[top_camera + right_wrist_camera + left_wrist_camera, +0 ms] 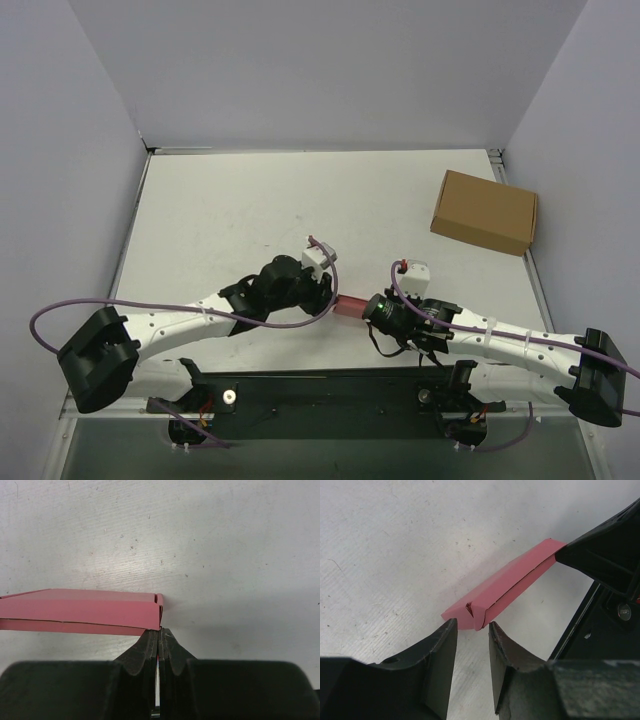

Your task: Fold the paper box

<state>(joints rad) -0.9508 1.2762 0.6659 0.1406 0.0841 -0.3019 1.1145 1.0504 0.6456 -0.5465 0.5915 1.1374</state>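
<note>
Top external view: the paper box (350, 306) is a small pink-red piece near the near edge of the surface (250, 200), about midway between its left and right edges. It lies between the left claw (331, 296) and the right claw (368, 308), which meet it from opposite ends. A brown cardboard box (485, 212) rests well apart, by the right edge.

Left wrist view: the paper box (505, 585) shows as a long, flat folded sleeve with a shadow on the surface under it. The left claw (471, 628) has its jaws apart, and the sleeve's near end sits just in front of the fingertips (449, 630), not pinched. The far end runs into the right claw (600, 555).

Right wrist view: the right claw (158, 632) is closed, its fingers (145, 652) pressed together with a thin sliver of red card between them. It grips the paper box (80, 611) at the lower right corner, and the box stretches away to the left.
</note>
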